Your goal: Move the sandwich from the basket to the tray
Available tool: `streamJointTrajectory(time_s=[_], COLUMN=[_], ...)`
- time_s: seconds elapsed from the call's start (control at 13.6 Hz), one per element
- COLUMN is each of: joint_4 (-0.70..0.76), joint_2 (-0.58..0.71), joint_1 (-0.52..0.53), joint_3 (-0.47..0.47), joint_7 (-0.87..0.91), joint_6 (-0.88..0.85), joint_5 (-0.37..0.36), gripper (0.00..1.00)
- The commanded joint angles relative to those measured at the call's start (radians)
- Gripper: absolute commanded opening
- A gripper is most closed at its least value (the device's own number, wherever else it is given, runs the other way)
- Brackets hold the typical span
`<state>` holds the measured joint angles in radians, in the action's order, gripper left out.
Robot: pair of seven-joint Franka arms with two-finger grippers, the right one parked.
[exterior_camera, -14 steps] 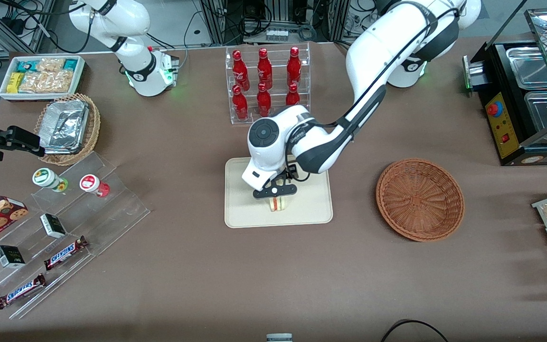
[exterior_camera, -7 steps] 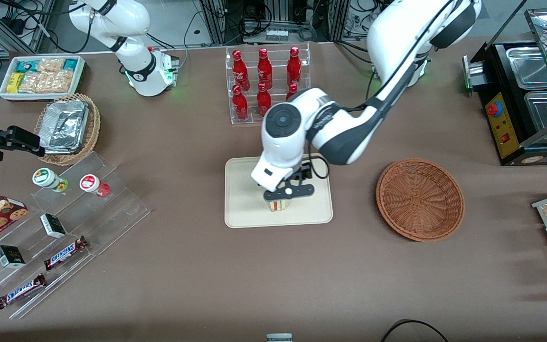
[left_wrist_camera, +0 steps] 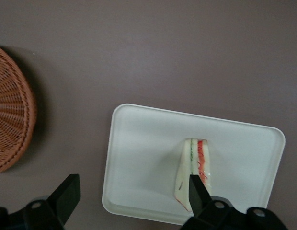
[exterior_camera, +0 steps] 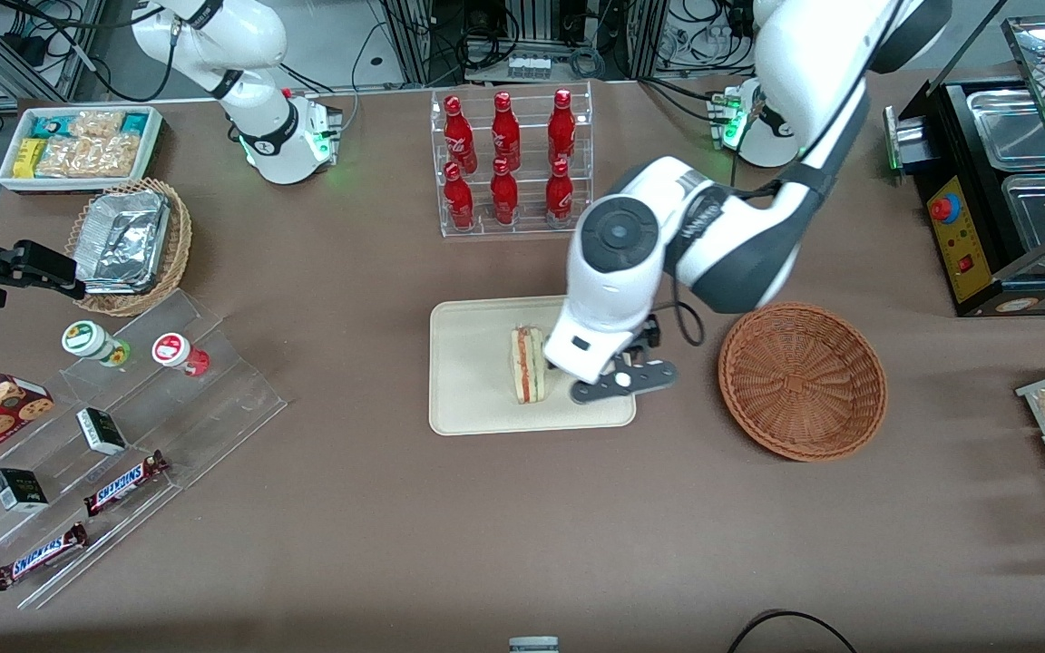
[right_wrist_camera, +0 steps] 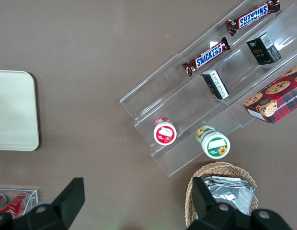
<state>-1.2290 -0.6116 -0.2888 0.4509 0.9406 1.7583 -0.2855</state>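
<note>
The small triangular sandwich (exterior_camera: pixel 528 365) of pale bread with red and green filling stands on its edge on the flat cream rectangular tray (exterior_camera: pixel 468 381), near the tray's middle, free of any grip. Just beside it at its 3 o'clock in the front view, the left arm's black two-finger gripper (exterior_camera: pixel 622 384) hangs above the tray's edge with its fingers (left_wrist_camera: pixel 66 194) spread wide apart and nothing between them. At the gripper's 3 o'clock, the round reddish-brown woven wicker basket (exterior_camera: pixel 802 379) sits apart from the tray on the brown table (exterior_camera: pixel 377 508).

Brown cloth-covered table (exterior_camera: pixel 368 508), clear acrylic display steps (exterior_camera: pixel 123 435), metal framing and tangled cables above the table edge (exterior_camera: pixel 522 36)
</note>
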Motion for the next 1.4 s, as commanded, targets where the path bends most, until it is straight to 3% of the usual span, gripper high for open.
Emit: streamJointTrajectory(time_s=[0.0, 0.66, 0.88, 1.1, 1.33], joint_4=[-0.098, -0.153, -0.32, -0.432, -0.483], joint_2=[0.093, 0.208, 0.34, 0.456, 0.548], joint_1=[0.074, 0.229, 0.31, 0.303, 0.303], joint_3=[0.003, -0.001, -0.011, -0.104, -0.165], joint_7=[-0.077, -0.278, -0.425, -0.593, -0.727], joint_6=[-0.008, -0.071, -0.027, -0.028, -0.12], joint_5=[0.019, 0.081, 0.156, 0.218, 0.232], gripper=[1.0, 1.0, 1.0, 1.0, 1.0])
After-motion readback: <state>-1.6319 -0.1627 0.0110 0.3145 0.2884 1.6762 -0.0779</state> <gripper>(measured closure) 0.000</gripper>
